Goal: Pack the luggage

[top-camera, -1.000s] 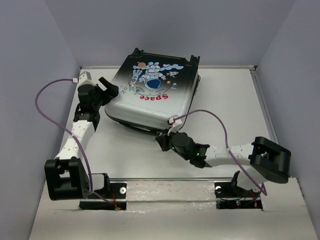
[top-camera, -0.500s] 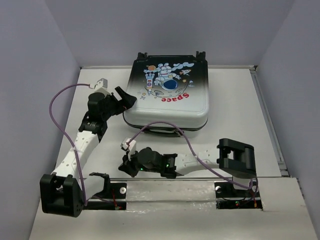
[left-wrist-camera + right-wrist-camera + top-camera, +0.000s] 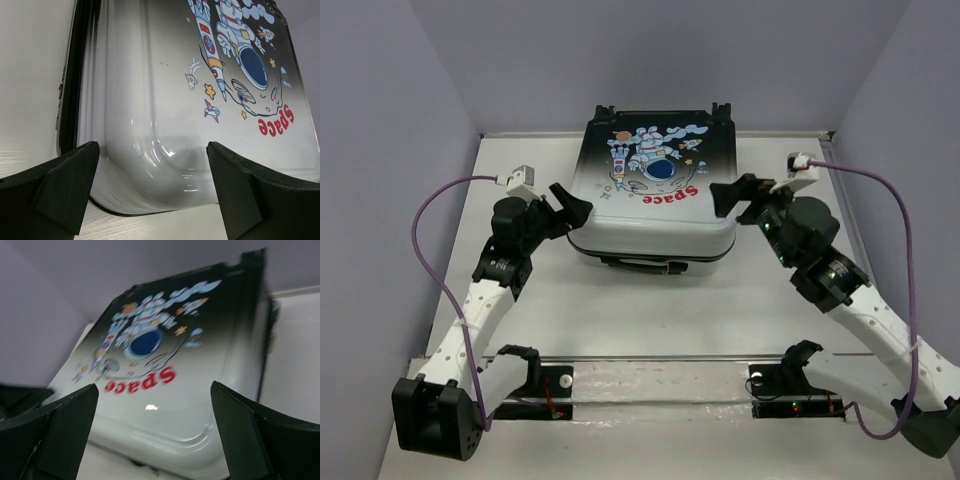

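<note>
- The right gripper [image 3: 735,200], pinched shut by the table's [image 3: 620,300] near edge a moment ago, now flanks the suitcase's [image 3: 655,200] right side, jaws spread.
- The left gripper [image 3: 570,200] stays at its left near corner, jaws spread, empty.
- The suitcase lies closed against the far edge, so packing looks nearly done.

The right gripper [image 3: 154,389] is spreading its jaws wide, one dark finger [image 3: 60,430] showing at each lower corner, with nothing between them. Beyond them the luggage [image 3: 210,365] is lying flat on the white table [image 3: 295,355], its astronaut print and red "Space" lettering facing up, slightly blurred. A grey-violet wall [image 3: 75,275] is rising behind.
</note>
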Controlling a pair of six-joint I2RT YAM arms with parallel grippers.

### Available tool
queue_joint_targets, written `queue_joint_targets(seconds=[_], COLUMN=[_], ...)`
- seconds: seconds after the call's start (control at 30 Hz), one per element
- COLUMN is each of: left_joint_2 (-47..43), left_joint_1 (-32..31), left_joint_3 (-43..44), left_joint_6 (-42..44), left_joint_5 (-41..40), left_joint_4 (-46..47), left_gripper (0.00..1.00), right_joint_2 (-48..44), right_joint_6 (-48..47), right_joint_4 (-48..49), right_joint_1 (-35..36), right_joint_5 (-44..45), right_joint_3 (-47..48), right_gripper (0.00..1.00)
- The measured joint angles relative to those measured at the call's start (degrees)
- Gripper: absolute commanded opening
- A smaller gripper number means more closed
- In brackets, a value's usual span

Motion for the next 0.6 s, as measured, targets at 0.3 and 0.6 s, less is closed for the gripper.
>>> queue_joint_targets(seconds=[0.3, 0.6], left_joint_2=[-0.3, -0.1], left_joint_1=[-1.3, -4.7], left_joint_3=[-0.7, -1.0], left_joint_6=[1.9, 2.9], left_joint_5=[-1.6, -5.3], left_joint_4=[0.0, 0.3], left_gripper=[0.99, 0.99], right_joint_2=[24.2, 44.1], right_joint_6=[0.1, 2.3], right_joint_4=[-3.2, -3.4], right_joint_1=[-31.2, -33.9], right_joint_5=[-22.3, -42.4], right_joint_3=[13.9, 26.1], right_gripper=[1.0, 0.93])
